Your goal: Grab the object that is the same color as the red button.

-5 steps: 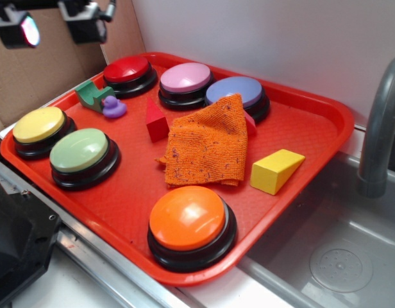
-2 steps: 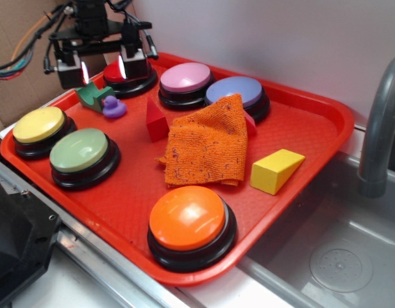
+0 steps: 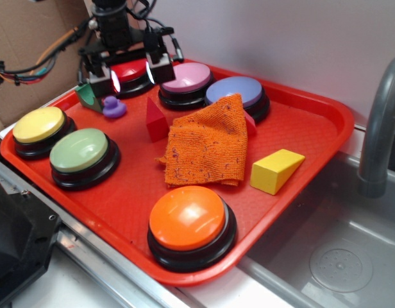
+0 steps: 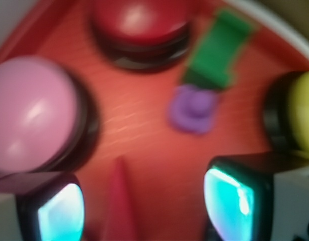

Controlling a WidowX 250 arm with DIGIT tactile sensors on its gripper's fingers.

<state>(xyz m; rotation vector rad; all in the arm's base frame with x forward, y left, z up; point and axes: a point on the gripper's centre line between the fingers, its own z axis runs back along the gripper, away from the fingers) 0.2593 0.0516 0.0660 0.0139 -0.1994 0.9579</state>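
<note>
- Descending with the gripper [image 3: 129, 72] above the far-left part of the red tray [image 3: 313, 109], jaws spread apart and grasping nothing.
- Sitting on the tray floor: the red wedge block [image 3: 156, 120], upright, just left of the orange cloth [image 3: 207, 144], near side of the pink button [image 3: 185, 78], right of the purple duck [image 3: 113, 107].
- Matching in colour the red button [image 3: 129, 70], partly hidden behind the fingers in the exterior view.
- Showing in the wrist view as a blurred red point [image 4: 118, 201] at the bottom edge, between the two lit finger pads [image 4: 229, 201] but nearer the left one.
- Judging the step in hand as lining up over the block, already descending.
- Needing, probably, a shift toward the near side and slightly right, centring the block's peak between the pads before lowering further.
- Keeping clear of the cloth edge and the duck while dropping; closing across the flat faces, not the sloped one, to avoid squeezing the block out.
</note>
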